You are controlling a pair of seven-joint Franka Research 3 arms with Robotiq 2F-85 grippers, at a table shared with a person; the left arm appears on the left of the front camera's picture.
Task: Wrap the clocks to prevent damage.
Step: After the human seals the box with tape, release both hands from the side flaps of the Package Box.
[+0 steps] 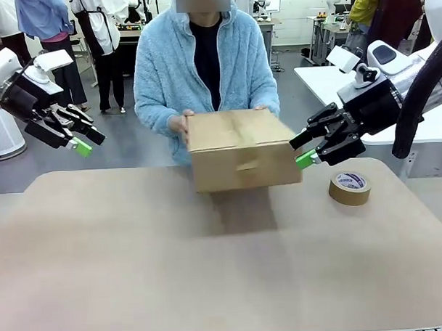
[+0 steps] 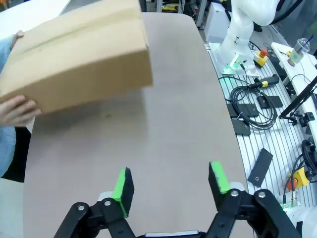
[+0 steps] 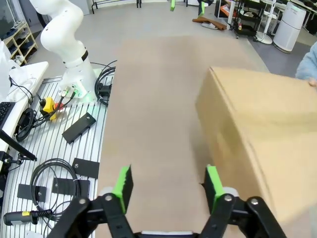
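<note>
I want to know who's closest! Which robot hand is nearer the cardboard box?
The right gripper: its green tip sits right beside the cardboard box. The left gripper hangs far off.

The closed, motion-blurred cardboard box (image 1: pixel 240 149) hides whatever it contains.

- Even, bright indoor light from overhead; no harsh glare anywhere.
- The cardboard box (image 1: pixel 240 149) throws a soft, blurred shadow on the bench (image 1: pixel 210 267) beneath it in the front view.
- The box is smeared by motion blur in both wrist views, worst along its edges.
- Wide-angle bending curves the bench edges in the wrist views.
- Background figures look soft in the front view.
</note>
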